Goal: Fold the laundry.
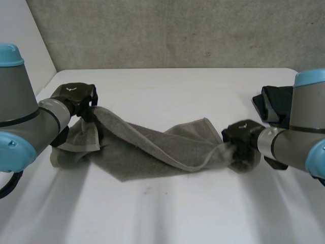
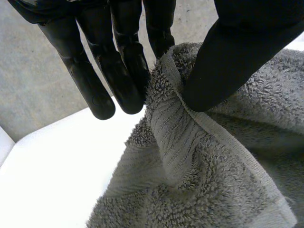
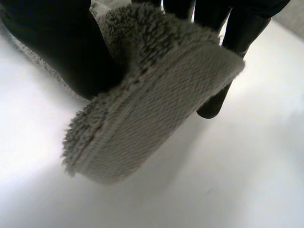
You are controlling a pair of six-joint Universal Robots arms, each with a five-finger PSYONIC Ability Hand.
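A rough grey concrete wall [image 1: 177, 30] stands behind a white table [image 1: 162, 218]. In the head view, a grey terry towel [image 1: 152, 147] stretches across the middle of the frame from the left hand [image 1: 76, 95] at centre left to the right hand [image 1: 241, 138] at centre right. It sags onto the table between them in a twisted, bunched band.

In its own wrist view, the left hand pinches the towel's hemmed edge between its thumb [image 2: 223, 66] and its straight fingers [image 2: 121, 76]. The right hand holds a thick fold in from the hem at the other end. Its thumb [image 3: 57, 52] is on one side of a woven border and its fingers [image 3: 235, 33] are on the other, and the free edge of the border sticks out past them.

The main risk, as I judge it, is slippage. The left hand holds only a narrow strip of hem, so a hard pull or a quick lift could draw the cloth out of its pinch and drop that end. The twist in the middle is the second hazard. If the towel is laid down without being spread, the fold would probably come out skewed, with creases trapped inside. At the right of the head view, a dark pile of clothing [image 1: 271, 104] lies just behind the right arm, and a wide swing there could knock it.

By count there is one grey towel, one dark pile whose pieces I cannot separate, two hands and two arms.
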